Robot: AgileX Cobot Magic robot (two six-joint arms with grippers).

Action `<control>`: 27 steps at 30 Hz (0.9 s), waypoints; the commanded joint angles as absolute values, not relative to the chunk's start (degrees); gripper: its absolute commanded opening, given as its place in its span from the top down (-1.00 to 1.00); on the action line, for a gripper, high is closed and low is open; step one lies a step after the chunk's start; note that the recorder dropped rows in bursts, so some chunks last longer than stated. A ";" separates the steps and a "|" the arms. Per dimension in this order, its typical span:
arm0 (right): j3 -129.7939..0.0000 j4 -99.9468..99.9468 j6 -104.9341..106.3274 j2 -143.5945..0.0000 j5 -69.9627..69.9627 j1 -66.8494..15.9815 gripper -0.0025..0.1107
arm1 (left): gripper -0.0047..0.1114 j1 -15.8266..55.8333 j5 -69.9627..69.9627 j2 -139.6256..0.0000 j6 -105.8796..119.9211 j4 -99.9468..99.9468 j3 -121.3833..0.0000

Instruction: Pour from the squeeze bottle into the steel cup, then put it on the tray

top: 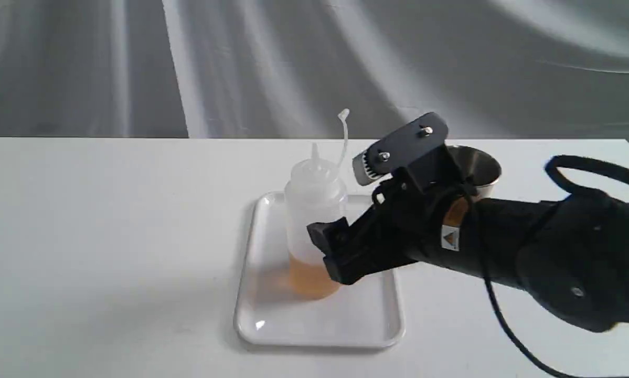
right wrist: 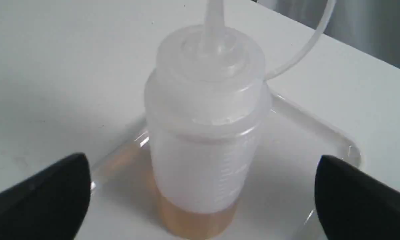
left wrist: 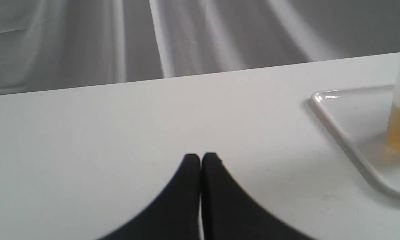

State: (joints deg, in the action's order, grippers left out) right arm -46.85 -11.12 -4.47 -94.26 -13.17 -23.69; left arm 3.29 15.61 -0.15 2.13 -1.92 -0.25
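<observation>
The squeeze bottle [top: 310,202] stands upright on the tray [top: 293,323], dead ahead of the right tool [right wrist: 203,163], whose jaws gape wide either side of it, gripping nothing; the left tool [left wrist: 200,158], pinched together and empty, sits well aside over the table [left wrist: 86,133]

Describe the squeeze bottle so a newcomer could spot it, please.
On the white table lies a glossy white rectangular tray. Upright on it stands the translucent plastic squeeze bottle. Unlike the brushed-steel cup nearby, it has a pointed nozzle and amber liquid.

Right end effector [right wrist: 202,157] spread wide; left end effector [left wrist: 200,158] pressed together.
</observation>
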 commanded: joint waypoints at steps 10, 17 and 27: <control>-26.11 -11.79 -6.94 -63.61 -9.56 -23.43 -0.53 | 0.92 3.62 15.22 0.00 1.99 -1.88 0.00; -16.51 -11.79 -11.22 -46.12 -9.23 -23.43 0.28 | 0.92 3.62 15.22 0.00 1.88 -1.88 0.00; -11.22 -6.77 -11.58 -29.89 -8.29 -23.43 0.96 | 0.92 3.62 15.22 0.00 2.03 -1.88 0.00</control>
State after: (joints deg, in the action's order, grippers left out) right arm -11.70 -8.58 -11.44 -31.34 -8.75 -23.69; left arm 3.29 15.61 -0.15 2.13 -1.92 -0.25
